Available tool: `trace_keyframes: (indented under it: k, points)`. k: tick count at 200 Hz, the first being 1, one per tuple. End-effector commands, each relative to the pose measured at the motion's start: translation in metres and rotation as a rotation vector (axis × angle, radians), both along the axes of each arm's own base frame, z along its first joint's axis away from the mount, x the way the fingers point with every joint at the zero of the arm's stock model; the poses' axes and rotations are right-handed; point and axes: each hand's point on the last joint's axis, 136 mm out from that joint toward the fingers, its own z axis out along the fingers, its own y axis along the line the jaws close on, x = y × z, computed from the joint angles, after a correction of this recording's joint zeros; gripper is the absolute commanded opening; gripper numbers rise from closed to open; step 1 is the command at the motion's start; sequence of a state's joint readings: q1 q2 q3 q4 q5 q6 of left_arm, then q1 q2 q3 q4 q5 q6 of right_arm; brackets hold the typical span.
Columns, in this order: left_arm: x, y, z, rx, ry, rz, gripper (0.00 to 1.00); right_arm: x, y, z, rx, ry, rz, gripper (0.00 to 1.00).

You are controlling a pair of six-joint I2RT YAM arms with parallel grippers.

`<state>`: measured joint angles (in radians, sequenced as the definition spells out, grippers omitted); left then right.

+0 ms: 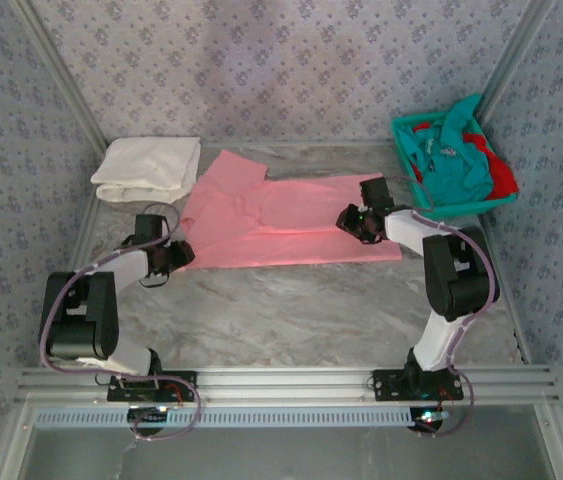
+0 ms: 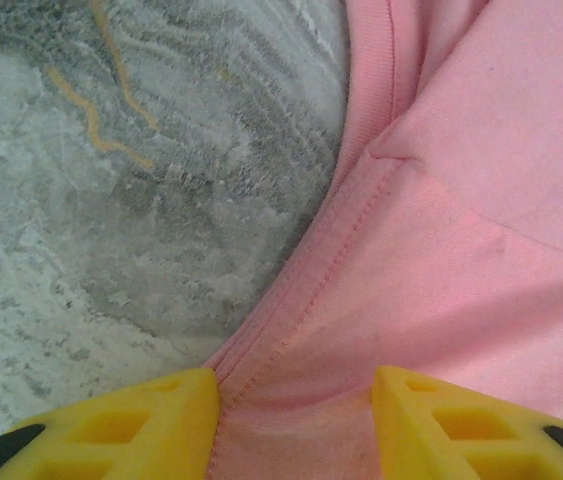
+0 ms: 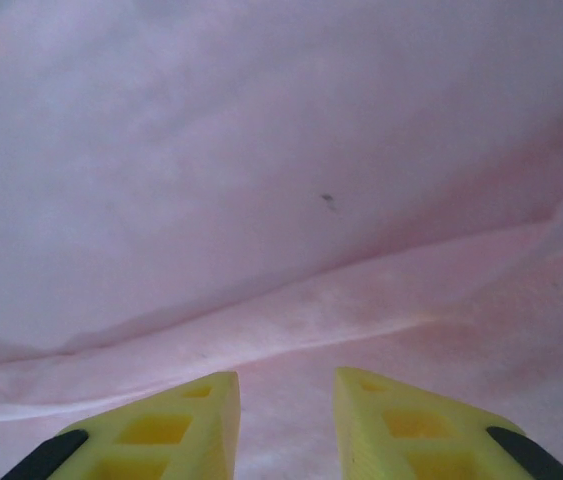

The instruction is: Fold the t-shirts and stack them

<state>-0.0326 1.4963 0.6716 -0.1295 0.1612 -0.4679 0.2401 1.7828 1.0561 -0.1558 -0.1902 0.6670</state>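
Observation:
A salmon pink t-shirt [image 1: 281,220] lies spread across the middle of the table, one layer folded over along its length. My left gripper [image 1: 174,256] is at the shirt's left edge. In the left wrist view its yellow fingers [image 2: 131,425] stand apart over the stitched hem [image 2: 311,300], and creased cloth lies between them ungripped. My right gripper [image 1: 353,222] sits low on the shirt's right part. There its fingers [image 3: 411,425] are parted just short of a fold ridge [image 3: 291,320]. A folded cream-white t-shirt [image 1: 148,168] lies at the back left.
A teal mesh basket [image 1: 408,135] at the back right holds a teal shirt [image 1: 456,165] and a red one [image 1: 501,180]. Bare marble tabletop [image 1: 291,310] runs in front of the pink shirt. Patterned walls close in the back and both sides.

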Motion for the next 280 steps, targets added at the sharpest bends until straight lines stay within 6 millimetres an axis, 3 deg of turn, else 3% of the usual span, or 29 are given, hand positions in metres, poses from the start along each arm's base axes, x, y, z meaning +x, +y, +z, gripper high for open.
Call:
trace_keyframes:
  k: [1, 79, 140, 182, 186, 219, 280]
  points:
    - [-0.016, 0.001, -0.019, 0.0, 0.093, -0.013, 0.46, -0.001, -0.007, -0.011, -0.02, 0.034, -0.03, 0.33]
    - [-0.017, 0.0, -0.018, -0.004, 0.088, -0.015, 0.46, 0.02, 0.0, -0.021, -0.01, 0.022, -0.031, 0.33]
    - [-0.018, 0.0, -0.019, -0.004, 0.09, -0.016, 0.46, 0.034, -0.001, -0.008, -0.005, -0.009, -0.043, 0.34]
    - [-0.017, 0.0, -0.019, -0.005, 0.086, -0.015, 0.46, 0.043, -0.008, -0.025, 0.002, 0.002, -0.058, 0.34]
    - [-0.017, 0.0, -0.018, -0.007, 0.086, -0.016, 0.46, 0.054, -0.006, -0.015, 0.011, -0.028, -0.059, 0.34]
    - [-0.016, 0.001, -0.014, 0.002, 0.071, -0.013, 0.46, 0.069, -0.011, -0.011, 0.035, -0.044, -0.073, 0.34]
    - [-0.011, 0.013, 0.013, 0.058, 0.002, 0.033, 0.47, 0.078, -0.031, 0.009, 0.045, -0.082, -0.098, 0.34]
